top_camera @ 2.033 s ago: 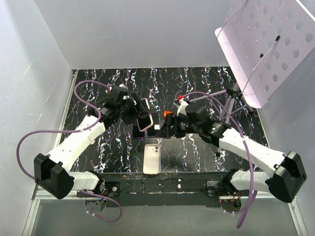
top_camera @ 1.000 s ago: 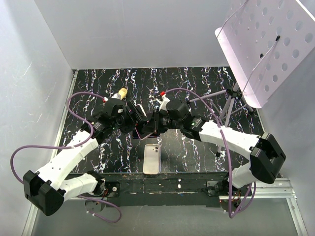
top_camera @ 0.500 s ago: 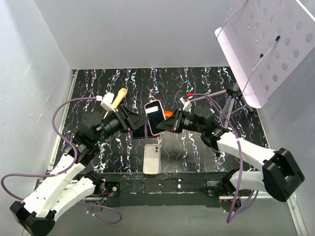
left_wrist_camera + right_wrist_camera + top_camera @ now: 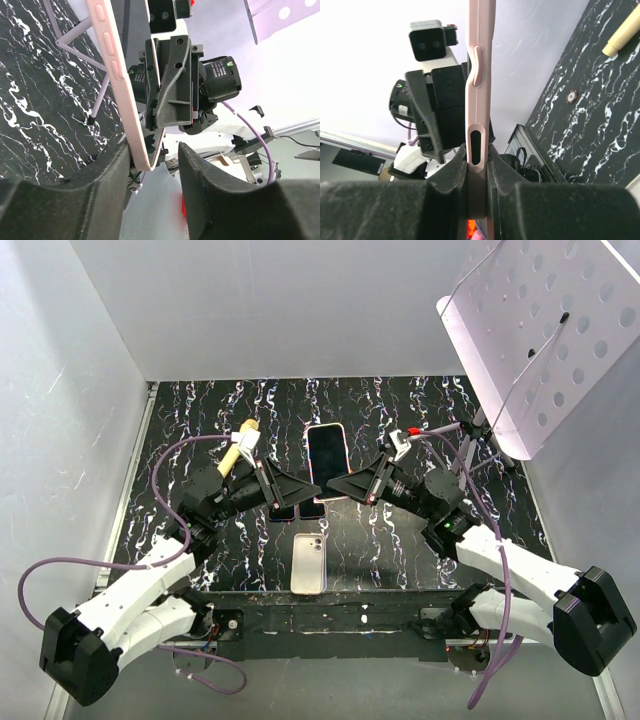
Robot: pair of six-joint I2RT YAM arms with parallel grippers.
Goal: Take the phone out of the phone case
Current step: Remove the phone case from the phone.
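The phone point(image 4: 327, 455) shows its dark screen to the top camera and sits inside the pink phone case point(image 4: 326, 425), held up above the table. My right gripper point(image 4: 338, 487) is shut on the case's lower right edge. In the right wrist view both pads press the pink edge point(image 4: 477, 100) by its slot, at the right gripper point(image 4: 477, 156). My left gripper point(image 4: 298, 490) is at the lower left corner. In the left wrist view that corner of the case point(image 4: 142, 161) lies between the open fingers of the left gripper point(image 4: 155, 150), near the left finger, with a gap to the right finger point(image 4: 220, 195).
A second, pale phone point(image 4: 309, 562) lies back-up on the black marbled table point(image 4: 400, 400) near the front edge. Dark flat items point(image 4: 285, 511) lie under the grippers. A beige stick point(image 4: 240, 445) sits by the left wrist. A white perforated panel point(image 4: 540, 330) on a stand leans at the back right.
The cased phone has risen and tipped so its screen faces the top camera more squarely. Both grippers have risen, and the left jaws have narrowed around the case's corner.
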